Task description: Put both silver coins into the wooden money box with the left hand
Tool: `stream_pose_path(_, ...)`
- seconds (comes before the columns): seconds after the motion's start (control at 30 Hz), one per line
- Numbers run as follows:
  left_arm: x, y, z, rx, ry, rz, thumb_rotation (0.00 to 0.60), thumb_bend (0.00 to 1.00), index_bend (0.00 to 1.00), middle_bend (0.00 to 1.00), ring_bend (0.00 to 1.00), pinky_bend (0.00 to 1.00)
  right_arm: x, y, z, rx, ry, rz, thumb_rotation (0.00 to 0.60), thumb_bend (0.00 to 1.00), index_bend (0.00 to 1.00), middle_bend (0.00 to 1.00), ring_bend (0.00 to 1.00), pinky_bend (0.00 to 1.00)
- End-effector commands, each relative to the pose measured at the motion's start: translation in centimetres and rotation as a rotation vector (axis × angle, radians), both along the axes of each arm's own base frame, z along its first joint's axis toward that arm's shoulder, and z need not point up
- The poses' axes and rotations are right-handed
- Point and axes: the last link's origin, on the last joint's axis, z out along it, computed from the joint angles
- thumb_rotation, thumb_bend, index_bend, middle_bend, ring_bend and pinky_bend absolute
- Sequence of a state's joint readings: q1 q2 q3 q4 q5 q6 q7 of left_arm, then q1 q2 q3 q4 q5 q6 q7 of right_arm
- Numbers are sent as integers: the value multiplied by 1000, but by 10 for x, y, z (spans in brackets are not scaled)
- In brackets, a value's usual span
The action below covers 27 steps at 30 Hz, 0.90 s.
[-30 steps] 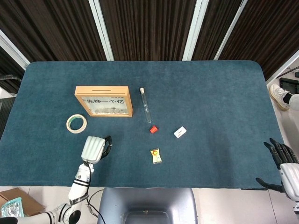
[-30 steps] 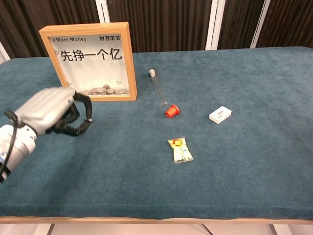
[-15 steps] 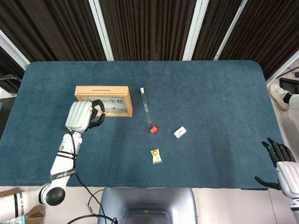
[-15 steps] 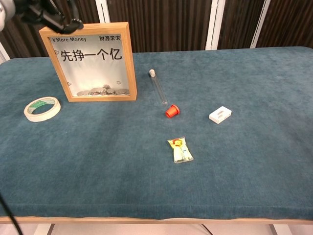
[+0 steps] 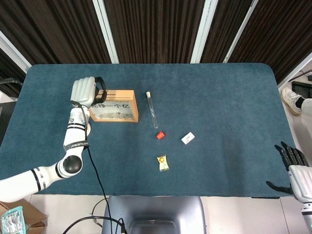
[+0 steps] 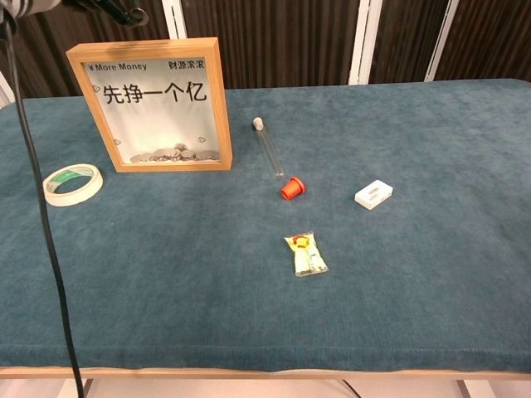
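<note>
The wooden money box point(image 5: 113, 105) stands upright at the left of the table, its slot point(image 5: 117, 91) on top; in the chest view the box point(image 6: 158, 104) shows a heap of coins behind its glass. My left hand point(image 5: 87, 90) hovers over the box's left top corner with its fingers point(image 5: 100, 90) curled in. No coin shows in them or loose on the cloth. In the chest view only the underside of the left hand point(image 6: 99, 7) shows, at the top edge. My right hand point(image 5: 294, 167) hangs off the table's front right corner, fingers apart, holding nothing.
A tape roll point(image 6: 73, 182) lies left of the box. A glass tube point(image 5: 152, 109), a red cap point(image 5: 160, 135), a white eraser point(image 5: 187, 138) and a small yellow packet point(image 5: 163, 163) lie mid-table. A black cable point(image 6: 41, 207) hangs from my left arm.
My left hand rose from the table's front left, passed the box's face and now sits above the box's top left corner. The right hand barely moved.
</note>
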State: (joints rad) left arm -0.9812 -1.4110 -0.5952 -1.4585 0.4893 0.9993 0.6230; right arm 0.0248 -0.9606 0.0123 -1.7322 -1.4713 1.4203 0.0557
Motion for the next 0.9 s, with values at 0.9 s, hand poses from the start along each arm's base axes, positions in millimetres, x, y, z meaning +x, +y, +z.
stream_pose_path(0.9,-4,13,-13,-60,68,12,600,543,731,1000,1000,1000,-2,-1,3,-9,-8,-9,600,96,0,0,0,0)
